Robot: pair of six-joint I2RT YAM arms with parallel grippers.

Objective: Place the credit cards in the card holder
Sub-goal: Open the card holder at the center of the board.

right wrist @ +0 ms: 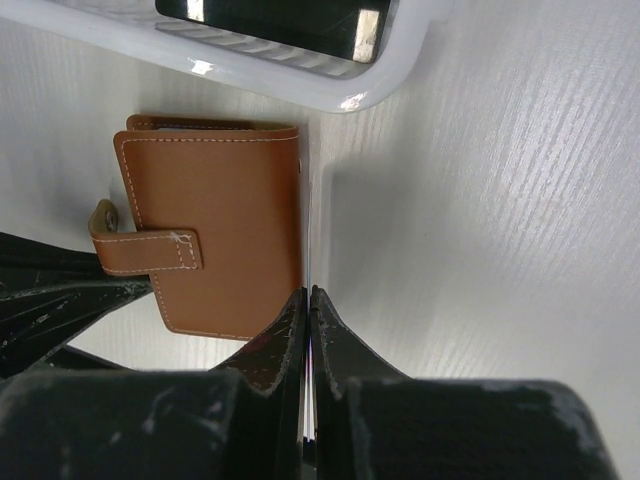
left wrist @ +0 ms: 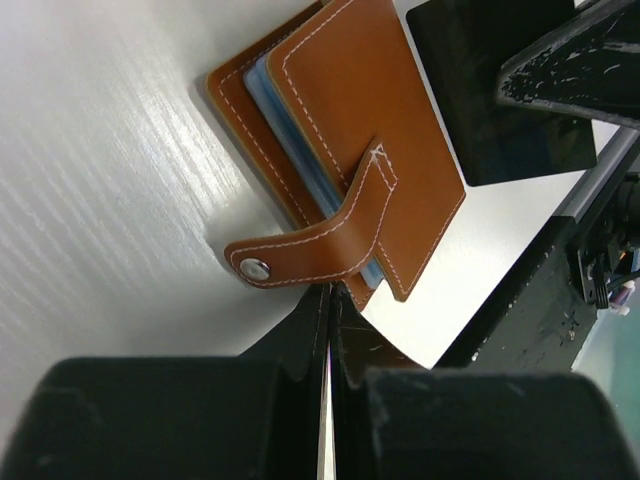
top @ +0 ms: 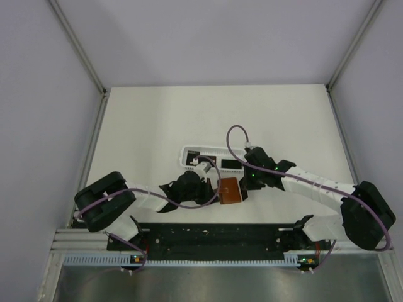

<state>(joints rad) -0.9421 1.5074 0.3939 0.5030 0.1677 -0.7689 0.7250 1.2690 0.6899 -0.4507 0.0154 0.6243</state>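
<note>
**Though Flanked by Both Tools, Hardly Begun**

From above: card holder [top: 230, 190] flat on the white desk [top: 145, 126], just in front of the white basket [top: 189, 153], with left tool [top: 215, 191] at one side and right tool [top: 244, 183] at the other. Dark credit cards [top: 232, 165] lying in the basket, so, by the look of it, most of the job left. Around the desk, plain pale walls [top: 38, 94] and metal frame rails [top: 79, 44].

From the left wrist: holder [left wrist: 350, 110] folded over, bluish pockets [left wrist: 290, 135] peeping between the covers, clasp strap [left wrist: 320, 245] loose rather than snapped (stud bare at its end). Left tool [left wrist: 328, 295] clenched, only a hairline between the fingers, tips right at the holder's near edge; pinching leather or not, impossible to tell. Beyond the holder, one black credit card [left wrist: 500, 90] face-on under a finger of the right tool.

From the right wrist: right tool [right wrist: 306, 295] clamped on a thin pale sliver, seemingly that same card seen edge-on, running alongside the holder's [right wrist: 230, 230] edge opposite the strap. No card visible inside any pocket. Judged early: one card in hand beside the holder, holder yet to be opened wide, remaining cards yet to be fetched. Desk matt white, faintly grained, streaked with glare.
</note>
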